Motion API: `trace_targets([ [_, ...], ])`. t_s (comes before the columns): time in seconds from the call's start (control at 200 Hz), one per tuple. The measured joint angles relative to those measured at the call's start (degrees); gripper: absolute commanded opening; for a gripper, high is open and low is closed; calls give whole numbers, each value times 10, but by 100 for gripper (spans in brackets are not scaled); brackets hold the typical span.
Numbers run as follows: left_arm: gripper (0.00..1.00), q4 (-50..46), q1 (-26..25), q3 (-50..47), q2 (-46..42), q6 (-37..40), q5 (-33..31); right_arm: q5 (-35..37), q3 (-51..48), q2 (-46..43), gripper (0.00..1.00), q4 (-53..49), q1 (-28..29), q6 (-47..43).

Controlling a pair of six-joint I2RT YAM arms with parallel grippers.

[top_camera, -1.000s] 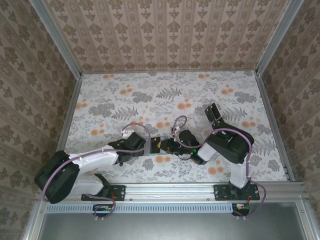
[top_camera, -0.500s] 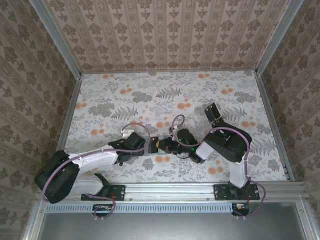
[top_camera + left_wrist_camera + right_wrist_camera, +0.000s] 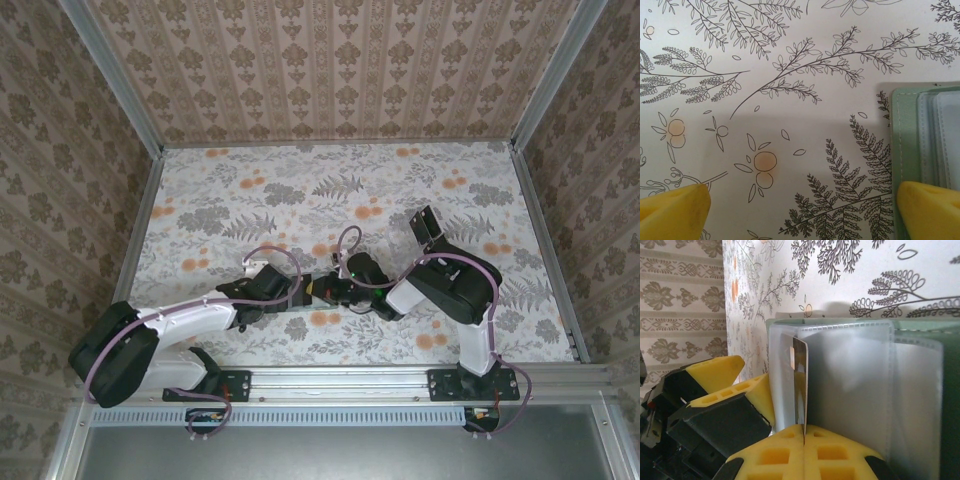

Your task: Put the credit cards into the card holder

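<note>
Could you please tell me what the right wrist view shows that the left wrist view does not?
Right wrist view: the right end effector shut on a credit card, held edge-on at the clear sleeves of the opened card holder. Left wrist view: the left end effector open, one finger over the holder's stitched edge, the other over the table. Both: the green card holder and the floral table.

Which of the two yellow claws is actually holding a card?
The right end effector: it is shut on a thin dark credit card standing edge-on at the clear sleeves of the card holder. The left end effector gapes wide open, gripping nothing.
</note>
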Motion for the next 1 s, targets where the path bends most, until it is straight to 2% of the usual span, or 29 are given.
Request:
trace_targets([
  [0.165, 100, -9, 2, 0, -17, 0, 6, 5, 12, -33, 30, -69, 1, -24],
  [0.29, 100, -16, 12, 0, -41, 0, 8, 15, 29, -67, 36, -156, 3, -57],
  [0.44, 100, -18, 22, 0, -61, 0, 8, 32, 59, -89, 37, -260, 3, -96],
  [0.575, 100, -23, 28, -1, -64, 0, 10, 39, 82, -92, 33, -318, 3, -117],
  [1.0, 100, -24, 31, -2, -22, -3, 21, 47, 124, -70, 16, -378, 11, -132],
])
